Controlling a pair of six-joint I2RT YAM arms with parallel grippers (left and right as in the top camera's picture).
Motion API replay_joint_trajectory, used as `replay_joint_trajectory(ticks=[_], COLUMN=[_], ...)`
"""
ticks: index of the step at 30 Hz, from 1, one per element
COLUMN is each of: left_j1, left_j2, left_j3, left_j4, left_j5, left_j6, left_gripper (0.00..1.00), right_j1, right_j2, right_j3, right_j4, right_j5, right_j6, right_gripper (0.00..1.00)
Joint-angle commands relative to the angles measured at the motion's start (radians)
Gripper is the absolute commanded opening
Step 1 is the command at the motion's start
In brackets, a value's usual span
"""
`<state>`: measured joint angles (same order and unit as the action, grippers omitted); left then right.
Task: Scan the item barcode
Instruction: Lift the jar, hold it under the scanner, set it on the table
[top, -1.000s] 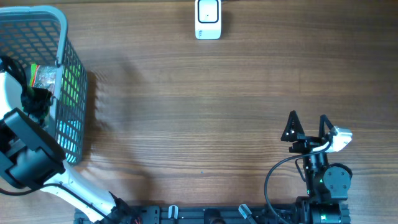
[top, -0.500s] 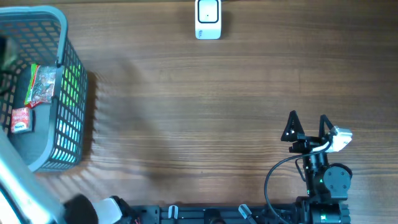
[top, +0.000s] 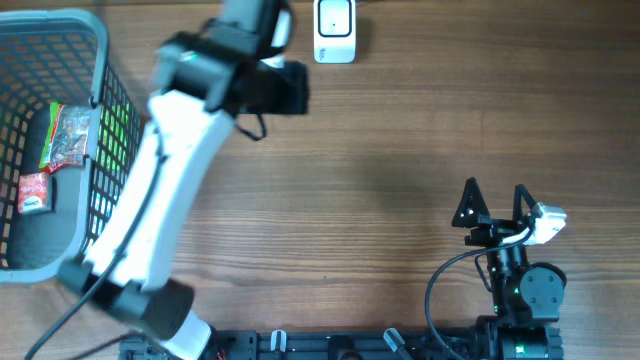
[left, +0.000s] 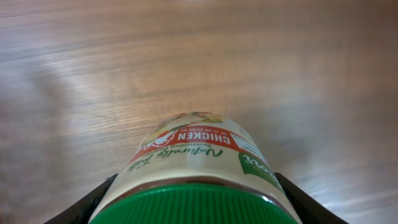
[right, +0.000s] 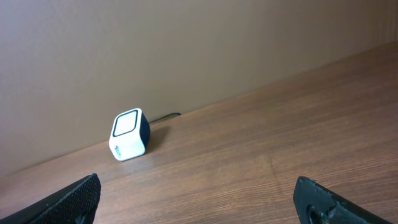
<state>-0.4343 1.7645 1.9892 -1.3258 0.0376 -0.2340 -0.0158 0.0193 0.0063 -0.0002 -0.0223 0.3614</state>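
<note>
Left arm swung way over since a sec ago. It was down at the basket (top: 60, 18) w/ the left fingers (top: 283, 88) in it, now the whole arm stretches diagonally across the tabletop (top: 400, 150) and those fingers sit up near the far edge. Right side hasn't budged at all.

Left fingers are abt halfway open and clamped on a jar (left: 193, 152), one finger on each side just below the green lid (left: 193, 208). Wrist cam looks along the jar from the lid end: cream label, red band reading CHICKEN, rest of the text too small for me. Jar is over bare wood, hanging well above it, not touching. From overhead the jar is hidden under the fingers.

Scanner (top: 334, 30) is just beside the left fingers, a bit ahead and to the right, not touching afaict. Basket is well apart from them now, off to the left, w/ a clear snack packet (top: 70, 133) and a red packet (top: 33, 192) inside.

Right fingers (top: 468, 207) are spread as wide as they go, nothing between them. In the right wrist cam the scanner stands well ahead of them, between the two tips, window face angled upward.
</note>
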Motion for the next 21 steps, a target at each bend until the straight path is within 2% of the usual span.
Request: replay_joint_trajectory(ticks=[1, 2, 6, 9, 11, 14, 21], left_j1=[-0.058, -0.074, -0.1, -0.103, -0.11, -0.131, -0.285], left_j2=[0.107, 0.142, 0.239, 0.338, 0.393, 0.491, 0.635], left_j3=[0.006, 0.006, 0.006, 0.006, 0.006, 0.004, 0.004], left_j4=[-0.021, -0.033, -0.037, -0.032, -0.024, 0.07, 0.213], left_j5=[0.113, 0.151, 0.153, 0.157, 0.152, 0.141, -0.034], left_j6=[0.304, 0.381, 0.542, 0.556, 0.611, 0.624, 0.647], left_gripper=[0.64, 0.64, 0.65, 0.65, 0.65, 0.66, 0.67], right_j1=[0.004, 0.004, 0.004, 0.004, 0.004, 0.004, 0.004], right_j2=[-0.005, -0.005, -0.005, -0.005, -0.005, -0.005, -0.005], right_j3=[-0.001, -0.001, -0.001, -0.001, -0.001, -0.001, -0.001], right_j4=[0.004, 0.004, 0.004, 0.003, 0.004, 0.004, 0.004], right_j5=[-0.005, -0.005, -0.005, -0.005, -0.005, -0.005, -0.005], right_j6=[-0.014, -0.014, -0.014, -0.014, -0.014, -0.014, -0.014], right_gripper=[1.0, 1.0, 1.0, 1.0, 1.0, 1.0, 1.0])
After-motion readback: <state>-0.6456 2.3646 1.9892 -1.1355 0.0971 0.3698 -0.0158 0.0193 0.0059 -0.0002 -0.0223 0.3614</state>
